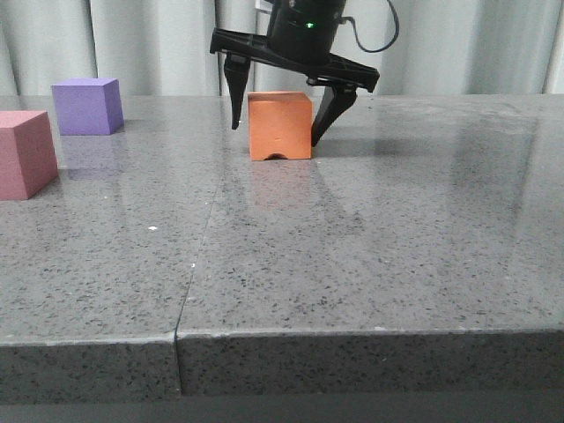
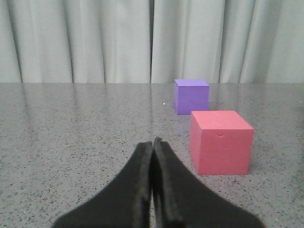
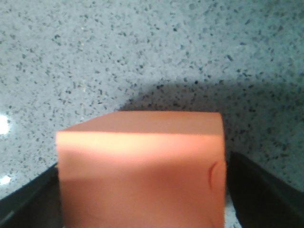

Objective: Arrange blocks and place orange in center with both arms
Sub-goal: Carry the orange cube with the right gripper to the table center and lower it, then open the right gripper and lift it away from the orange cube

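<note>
The orange (image 1: 280, 125) cube stands on the grey table, its arched notch at the bottom edge facing the front camera. My right gripper (image 1: 275, 136) is down over it, open, one finger on each side with small gaps. The right wrist view is filled by the orange cube (image 3: 142, 161) between the dark fingers (image 3: 259, 190). At the far left are the pink block (image 1: 25, 154) and, behind it, the purple block (image 1: 85, 106). My left gripper (image 2: 152, 141) is shut on nothing, low over the table, with the pink block (image 2: 221, 142) and the purple block (image 2: 191, 96) ahead of it.
The speckled grey stone table (image 1: 352, 264) has a seam (image 1: 198, 256) running front to back. White curtains (image 1: 132, 44) hang behind. The table's front edge (image 1: 352, 335) is near the camera.
</note>
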Motion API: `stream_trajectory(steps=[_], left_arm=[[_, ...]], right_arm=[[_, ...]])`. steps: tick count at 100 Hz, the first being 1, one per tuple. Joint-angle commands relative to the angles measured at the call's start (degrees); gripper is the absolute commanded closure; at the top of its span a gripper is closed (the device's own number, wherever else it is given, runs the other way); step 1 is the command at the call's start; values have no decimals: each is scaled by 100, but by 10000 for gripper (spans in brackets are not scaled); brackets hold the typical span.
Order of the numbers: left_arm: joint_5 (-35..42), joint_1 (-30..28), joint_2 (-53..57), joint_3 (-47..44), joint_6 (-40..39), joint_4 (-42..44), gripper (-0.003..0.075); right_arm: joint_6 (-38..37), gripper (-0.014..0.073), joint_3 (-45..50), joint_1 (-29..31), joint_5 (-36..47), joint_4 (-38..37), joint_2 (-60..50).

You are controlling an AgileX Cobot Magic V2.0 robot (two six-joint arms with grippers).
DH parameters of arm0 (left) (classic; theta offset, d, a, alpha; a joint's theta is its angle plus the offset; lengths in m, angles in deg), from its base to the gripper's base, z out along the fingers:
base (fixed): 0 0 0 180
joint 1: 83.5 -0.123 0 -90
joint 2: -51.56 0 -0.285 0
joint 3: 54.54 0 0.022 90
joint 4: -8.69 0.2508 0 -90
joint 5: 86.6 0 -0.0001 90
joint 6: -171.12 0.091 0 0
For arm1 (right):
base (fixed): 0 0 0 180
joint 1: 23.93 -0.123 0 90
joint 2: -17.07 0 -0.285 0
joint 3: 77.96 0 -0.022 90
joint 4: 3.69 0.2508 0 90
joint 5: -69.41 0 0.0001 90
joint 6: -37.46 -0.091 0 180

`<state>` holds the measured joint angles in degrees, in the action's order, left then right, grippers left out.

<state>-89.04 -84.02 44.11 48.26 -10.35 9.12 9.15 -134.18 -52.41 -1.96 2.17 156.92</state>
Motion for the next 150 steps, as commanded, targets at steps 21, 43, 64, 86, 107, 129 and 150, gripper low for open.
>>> stream_trajectory(steps=[21, 43, 64, 86, 107, 129, 150], left_arm=[[459, -11, 165, -234, 3, -43, 741], [459, -11, 165, -234, 3, -43, 741], [459, -11, 165, -234, 3, -43, 741], [459, -11, 165, -234, 3, -43, 741], [459, -11, 165, -234, 3, -43, 741], [459, -11, 165, -234, 3, -43, 741], [459, -11, 165, -234, 3, -43, 741]], right_arm=[[19, -51, -260, 8, -497, -45, -676], [27, -50, -260, 8, -507, -83, -1050], [217, 96, -247, 8, -507, -124, -1464], [521, 535, -220, 8, -507, -118, -1772], [716, 663, 143, 0, -502, -221, -2189], [881, 663, 1164, 0, -422, -350, -2891], [992, 663, 2631, -9, 317, -313, -3876]])
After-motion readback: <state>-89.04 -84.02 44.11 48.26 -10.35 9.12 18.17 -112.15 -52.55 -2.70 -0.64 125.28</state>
